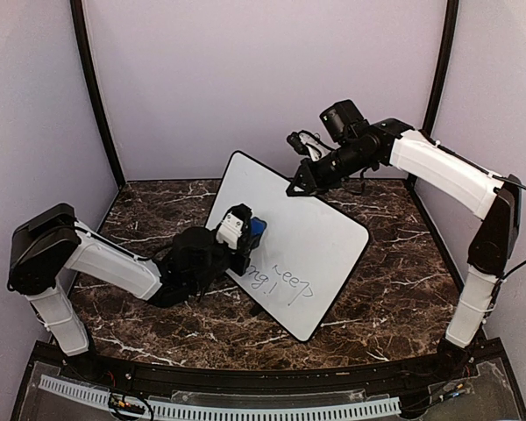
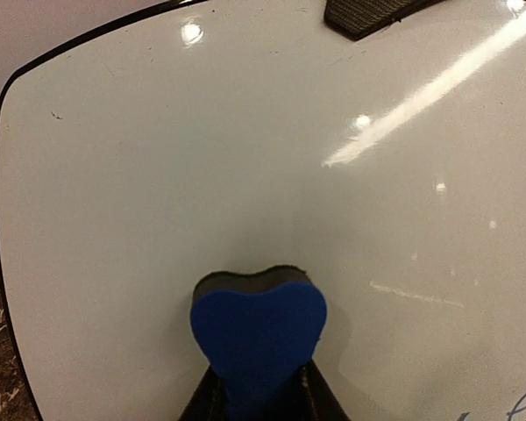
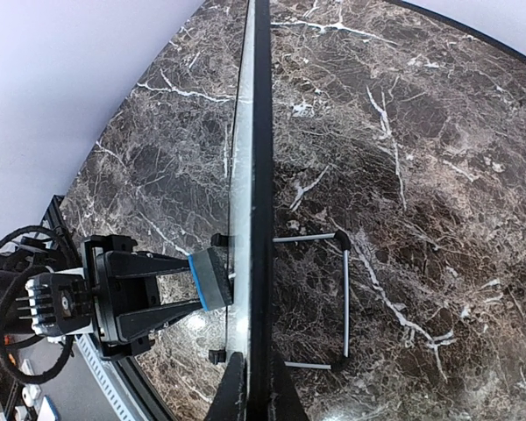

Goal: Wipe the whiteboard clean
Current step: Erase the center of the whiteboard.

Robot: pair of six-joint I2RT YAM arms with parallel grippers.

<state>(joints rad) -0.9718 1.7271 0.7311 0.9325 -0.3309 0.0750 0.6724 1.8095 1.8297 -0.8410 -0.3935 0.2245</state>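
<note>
The whiteboard (image 1: 311,230) stands tilted on the marble table, with dark handwriting (image 1: 285,279) near its lower edge. My left gripper (image 1: 243,239) is shut on a blue eraser (image 1: 257,230) and holds its dark felt face flat against the board's left part. The left wrist view shows the eraser (image 2: 259,338) squeezed between my fingers on bare white board (image 2: 245,158). My right gripper (image 1: 296,186) is shut on the board's upper edge. In the right wrist view its fingers (image 3: 232,390) straddle the black edge (image 3: 261,175), with the eraser (image 3: 209,279) pressed on the left face.
A thin wire stand (image 3: 346,298) props the board from behind on the dark marble table (image 1: 394,289). Walls close in the back and both sides. A black frame rail (image 1: 245,386) runs along the near edge.
</note>
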